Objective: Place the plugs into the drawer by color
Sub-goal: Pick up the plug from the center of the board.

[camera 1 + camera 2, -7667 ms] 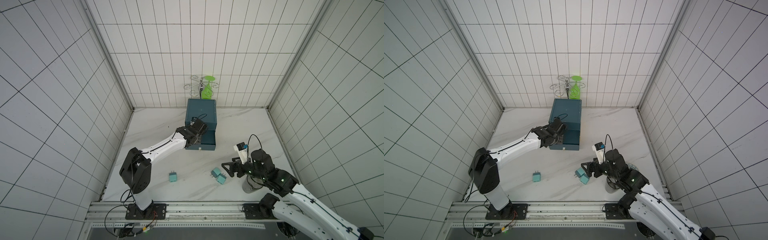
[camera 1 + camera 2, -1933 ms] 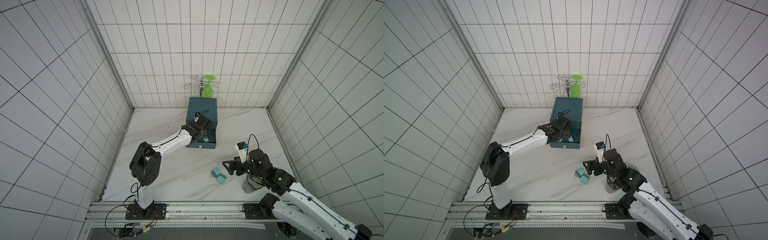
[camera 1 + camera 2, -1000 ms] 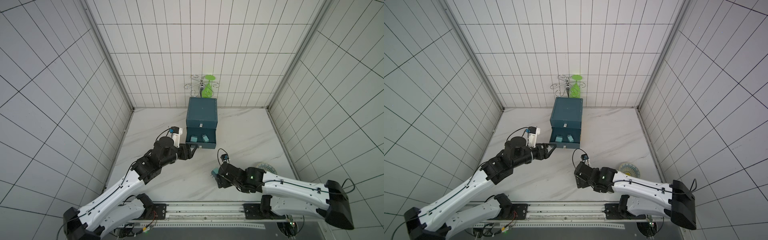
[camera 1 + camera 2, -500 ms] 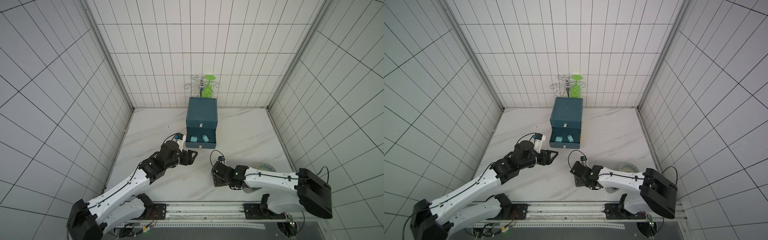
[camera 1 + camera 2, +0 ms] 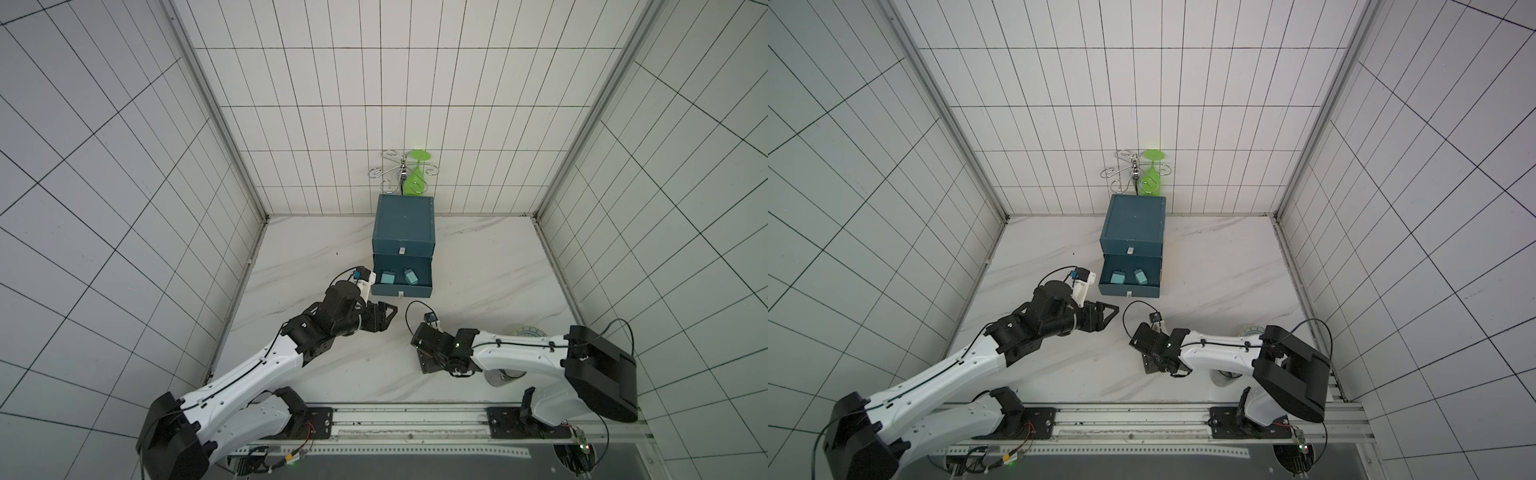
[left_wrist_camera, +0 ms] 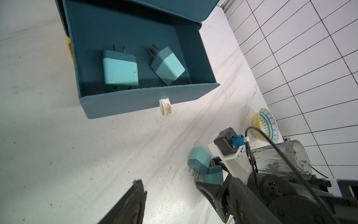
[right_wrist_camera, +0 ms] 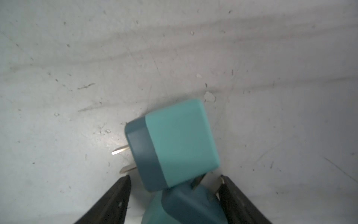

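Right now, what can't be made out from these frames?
- Loose teal plugs: hidden under the right arm in both top views.
- Second plug, between the jaws: cut by the right wrist view's edge; contact unclear.
- Top drawer: shut, contents hidden.
- Yellow drawer: only slivers show beside the open drawer.

matt plastic plugs [image 7: 180, 143] with shiny metal prongs [image 7: 120, 150] on scuffed table [image 7: 77, 58].

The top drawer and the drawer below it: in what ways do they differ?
The top drawer is shut; the middle drawer is pulled out. The top drawer hides its contents; the middle drawer shows two teal plugs lying apart on its floor. Both have dark teal fronts with a small white tab.
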